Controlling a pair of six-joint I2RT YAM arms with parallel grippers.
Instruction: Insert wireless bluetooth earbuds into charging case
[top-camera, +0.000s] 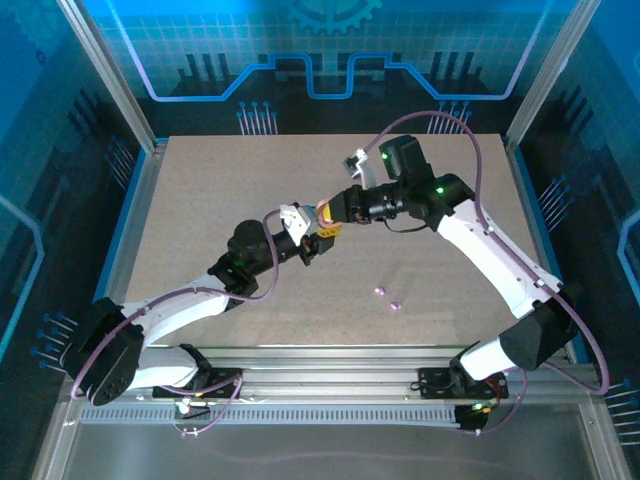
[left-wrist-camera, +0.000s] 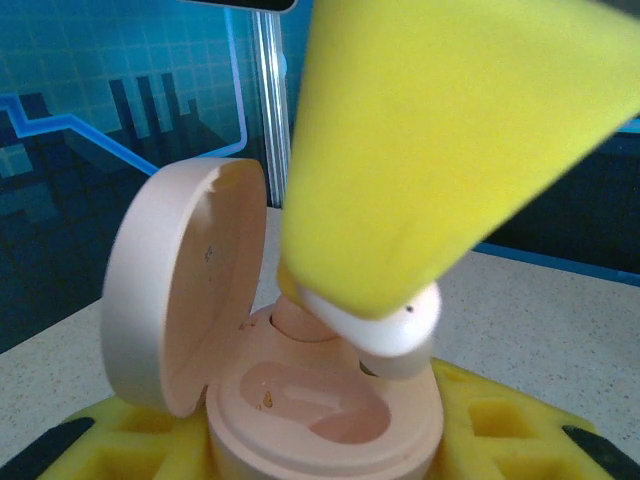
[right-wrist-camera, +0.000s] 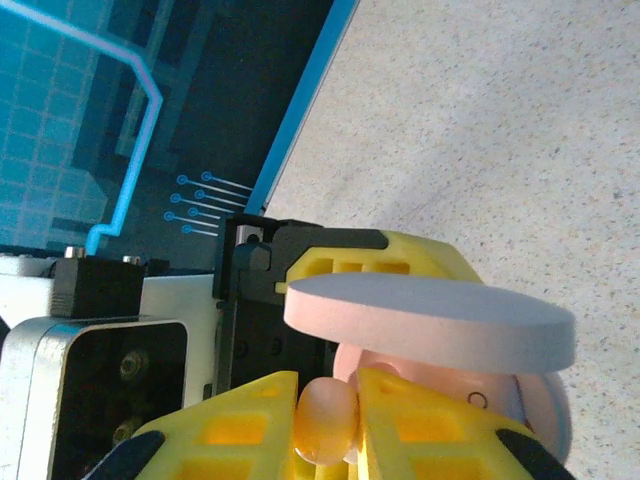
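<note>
My left gripper (left-wrist-camera: 322, 455) is shut on the pink charging case (left-wrist-camera: 300, 425), which stands upright between its yellow fingers (left-wrist-camera: 505, 425). The case's lid (left-wrist-camera: 165, 295) is swung open to the left and the near earbud well is bare. My right gripper (right-wrist-camera: 328, 405) is shut on a pale pinkish earbud (right-wrist-camera: 325, 425). From the left wrist that earbud (left-wrist-camera: 395, 335) hangs under a yellow right finger (left-wrist-camera: 430, 150), touching the case's far right rim. The two grippers meet above mid-table, left (top-camera: 312, 243) and right (top-camera: 331, 213). Two lilac earbuds (top-camera: 379, 290) (top-camera: 394, 305) lie on the table.
The beige table (top-camera: 200, 200) is fenced by aluminium posts and blue side walls. A metal rail (top-camera: 330, 360) runs along the near edge by the arm bases. The loose earbuds lie right of centre, toward the near edge.
</note>
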